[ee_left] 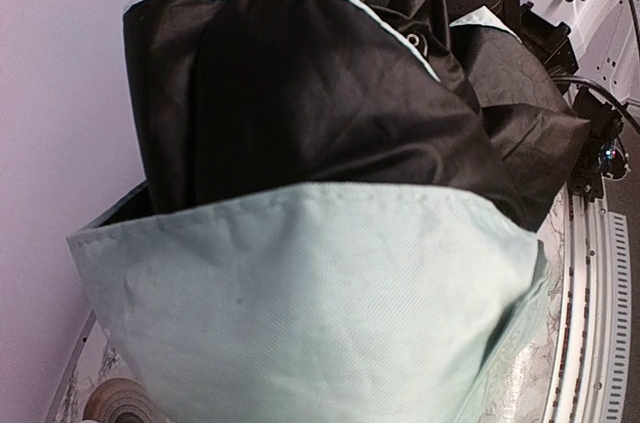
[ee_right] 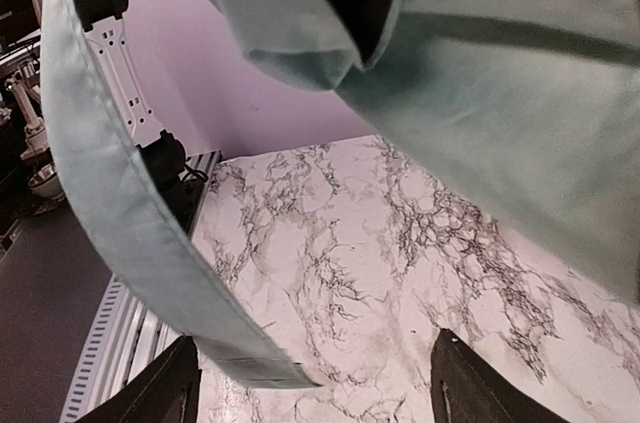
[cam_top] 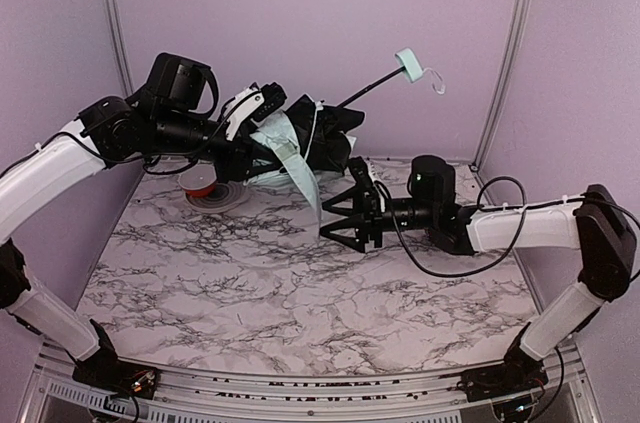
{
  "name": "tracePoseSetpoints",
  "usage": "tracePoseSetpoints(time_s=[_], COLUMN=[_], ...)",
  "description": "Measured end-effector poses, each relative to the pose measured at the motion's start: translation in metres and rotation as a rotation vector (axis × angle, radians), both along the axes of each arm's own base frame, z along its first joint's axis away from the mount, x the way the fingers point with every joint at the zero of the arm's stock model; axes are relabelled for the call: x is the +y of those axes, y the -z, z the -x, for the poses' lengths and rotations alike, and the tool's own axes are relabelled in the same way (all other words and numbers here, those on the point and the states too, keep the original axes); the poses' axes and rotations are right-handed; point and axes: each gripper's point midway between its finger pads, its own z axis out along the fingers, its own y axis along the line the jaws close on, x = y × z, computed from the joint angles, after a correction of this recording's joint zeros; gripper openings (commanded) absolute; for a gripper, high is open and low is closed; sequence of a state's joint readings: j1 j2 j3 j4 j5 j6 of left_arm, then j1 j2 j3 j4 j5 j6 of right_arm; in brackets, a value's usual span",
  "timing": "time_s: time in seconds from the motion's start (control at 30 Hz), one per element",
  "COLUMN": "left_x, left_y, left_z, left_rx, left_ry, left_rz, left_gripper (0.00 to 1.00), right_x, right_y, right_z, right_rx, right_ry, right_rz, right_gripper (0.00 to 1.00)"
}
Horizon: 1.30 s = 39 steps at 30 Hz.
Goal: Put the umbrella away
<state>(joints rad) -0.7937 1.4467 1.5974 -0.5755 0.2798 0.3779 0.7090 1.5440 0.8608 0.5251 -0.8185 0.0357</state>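
The umbrella (cam_top: 310, 138) is off the tabletop (cam_top: 300, 293), held in the air at the back middle of the cell. Its cloth is bunched and loose, with black lining and pale green outside showing in folds. The thin black shaft (cam_top: 365, 90) sticks out up and to the right, ending in the small green handle (cam_top: 408, 64).

As I read it, the job is early to midway. The umbrella is collapsed but not tidy: the cloth is not wrapped around the shaft, I see no strap fastened, and the shaft looks extended. Gathering the cloth and stowing it are left to do.

My left gripper (cam_top: 258, 128) reaches in from the left, arm stretched high over the back of the tabletop. Its fingers are buried in the cloth, narrowed onto the umbrella, which hangs from nothing else. Its wrist camera shows only cloth (ee_left: 320, 273), so I cannot see the exact hold.

My right gripper (cam_top: 328, 221) lies level and low, pointing left, just under the hanging cloth. Its fingers (ee_right: 470, 383) stand wide with the end of a pale green strap between them, and the green cloth (ee_right: 520, 63) hangs above, not touching them.

A small round reddish thing (cam_top: 203, 181) sits on the tabletop below the left wrist.
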Motion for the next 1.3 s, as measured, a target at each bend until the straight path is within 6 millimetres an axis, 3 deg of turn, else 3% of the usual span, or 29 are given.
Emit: tracePoseSetpoints(time_s=[0.17,0.27,0.33,0.53,0.57,0.67,0.8,0.87,0.9,1.1,1.2,1.3], left_x=[-0.001,-0.002,-0.002,-0.002,-0.002,-0.002,-0.002,-0.004,-0.005,-0.013,-0.018,-0.024], left_y=[-0.006,-0.006,-0.006,-0.006,-0.006,-0.006,-0.006,-0.007,-0.007,-0.013,-0.023,-0.039], left_z=[0.002,0.003,0.003,0.003,0.003,0.003,0.004,0.007,0.009,0.030,0.038,0.043], left_rx=[-0.002,-0.001,-0.001,-0.005,-0.006,-0.007,-0.011,-0.013,-0.013,0.001,0.000,-0.021], left_ry=[0.014,0.018,0.021,0.023,0.024,0.024,0.031,0.055,0.072,0.198,0.252,0.300], left_rz=[0.014,0.015,0.016,0.014,0.014,0.013,0.012,0.015,0.019,0.056,0.081,0.115], left_gripper=[0.00,0.00,0.00,0.00,0.00,0.00,0.00,0.00,0.00,0.00,0.00,0.00], right_x=[0.026,0.031,0.032,0.033,0.033,0.033,0.030,0.024,0.019,-0.009,-0.008,-0.003], right_y=[-0.001,-0.006,-0.008,-0.009,-0.009,-0.008,0.002,0.005,0.005,-0.018,-0.024,-0.027], right_z=[0.016,0.028,0.032,0.035,0.036,0.038,0.037,0.037,0.039,0.022,0.019,0.019], right_rx=[-0.002,-0.010,-0.005,0.004,0.005,0.016,0.034,0.041,0.045,-0.025,-0.035,-0.033], right_ry=[-0.104,-0.167,-0.194,-0.223,-0.228,-0.234,-0.218,-0.206,-0.203,-0.149,-0.165,-0.209], right_rz=[-0.020,-0.048,-0.059,-0.061,-0.060,-0.056,-0.026,-0.014,-0.013,-0.038,-0.042,-0.051], right_gripper=[0.69,0.36,0.25,0.23,0.26,0.56,0.74,0.94,0.99,1.00,0.99,0.93])
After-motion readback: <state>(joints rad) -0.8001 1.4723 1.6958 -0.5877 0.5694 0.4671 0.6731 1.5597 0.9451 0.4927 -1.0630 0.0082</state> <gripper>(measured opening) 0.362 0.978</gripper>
